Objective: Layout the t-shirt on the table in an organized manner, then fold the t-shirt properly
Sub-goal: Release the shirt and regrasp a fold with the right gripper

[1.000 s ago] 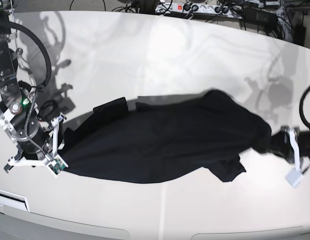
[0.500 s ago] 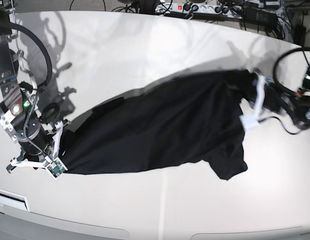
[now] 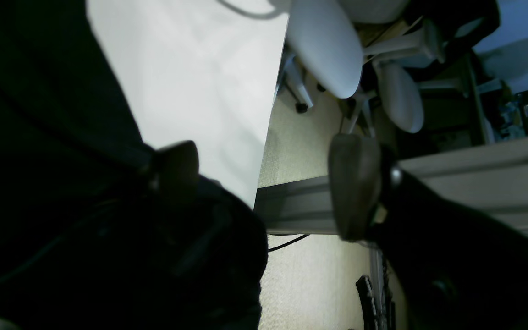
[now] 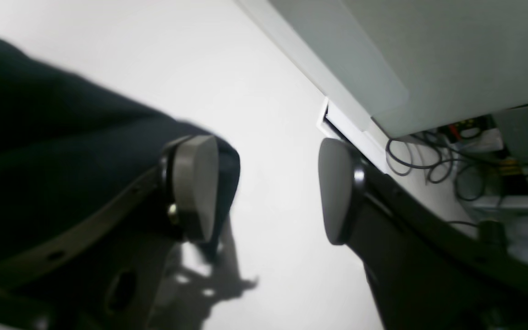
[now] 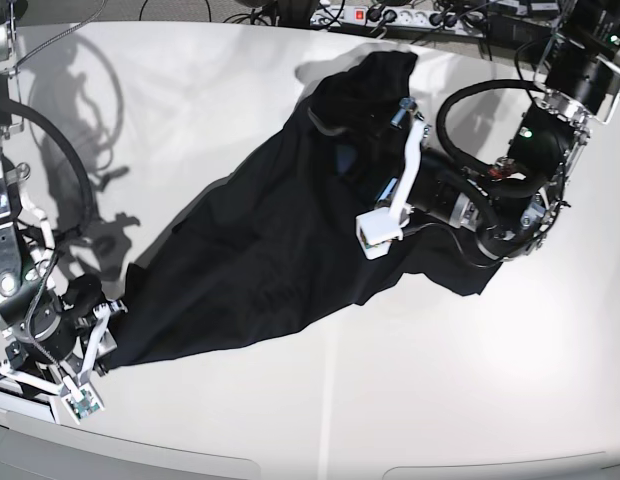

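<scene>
At the left of the base view, the right arm's gripper was raised above the large, glossy off-white tabletop, at the near-left corner of the plain black soft-fabric t-shirt. Its wrist view showed the two grey pads spread well apart, with bare table between them; one pad lay against the edge of the cloth, the other stood clear of it, so nothing was pinched.

The shirt stretched diagonally across the table from that near-left corner up toward the far side, where its upper end bunched near a white power strip with cables.

Further right, the left arm's gripper reached over the shirt's upper part. In its wrist view the fingers were wide apart: one pad rested on or in the dark fabric, the other hung above the table, with the floor in the background. White chair bases stood beyond.
</scene>
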Tool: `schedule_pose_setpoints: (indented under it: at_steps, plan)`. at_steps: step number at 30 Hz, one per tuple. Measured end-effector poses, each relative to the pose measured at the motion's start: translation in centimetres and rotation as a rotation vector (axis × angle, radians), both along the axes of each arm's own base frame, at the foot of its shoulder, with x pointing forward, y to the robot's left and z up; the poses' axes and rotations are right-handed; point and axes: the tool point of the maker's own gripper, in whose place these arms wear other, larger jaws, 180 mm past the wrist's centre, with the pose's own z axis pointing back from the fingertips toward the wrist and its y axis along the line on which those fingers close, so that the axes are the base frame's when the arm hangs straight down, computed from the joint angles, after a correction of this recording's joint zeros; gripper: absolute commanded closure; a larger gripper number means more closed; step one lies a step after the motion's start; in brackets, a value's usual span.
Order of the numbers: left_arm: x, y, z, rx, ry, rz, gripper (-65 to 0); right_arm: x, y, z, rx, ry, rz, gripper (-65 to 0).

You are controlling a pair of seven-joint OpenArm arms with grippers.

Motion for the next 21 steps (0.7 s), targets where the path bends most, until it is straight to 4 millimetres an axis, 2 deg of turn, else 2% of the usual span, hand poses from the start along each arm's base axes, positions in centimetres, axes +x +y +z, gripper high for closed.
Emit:
schedule_pose_setpoints:
  at_steps: [2, 4, 7, 10, 13, 17, 21]
  plan:
    - [0.4, 0.0, 0.2, 0.001, -0.013, 0.001, -47.5, -0.2, 1.1, -0.4, 0.040, 0.027, 0.045, -36.8]
    - [1.6, 0.6, 0.8, 0.001, -0.041, 0.028, -47.5, -0.8, 2.8, -1.4, 0.092, 0.084, 0.123, -35.9]
    - [4.9, 2.0, 2.8, -0.019, -0.116, 0.117, -47.5, -1.8, 5.5, -2.3, 0.170, 0.145, 0.236, -36.0]
    - [8.6, 3.8, 5.6, -0.052, -0.210, 0.226, -47.5, -2.3, 6.7, -2.4, 0.202, 0.170, 0.301, -36.0]
    - [11.6, 6.4, 7.5, -0.045, -0.299, 0.336, -47.5, -4.3, 9.7, -2.9, 0.309, 0.260, 0.448, -36.0]
    - [13.9, 9.9, 6.9, 0.057, -0.375, 0.453, -47.5, -7.3, 12.8, -3.3, 0.437, 0.348, 0.608, -36.0]
    - [15.4, 12.3, 5.6, 0.150, -0.424, 0.523, -47.5, -11.2, 16.5, -4.1, 0.590, 0.457, 0.746, -36.0]
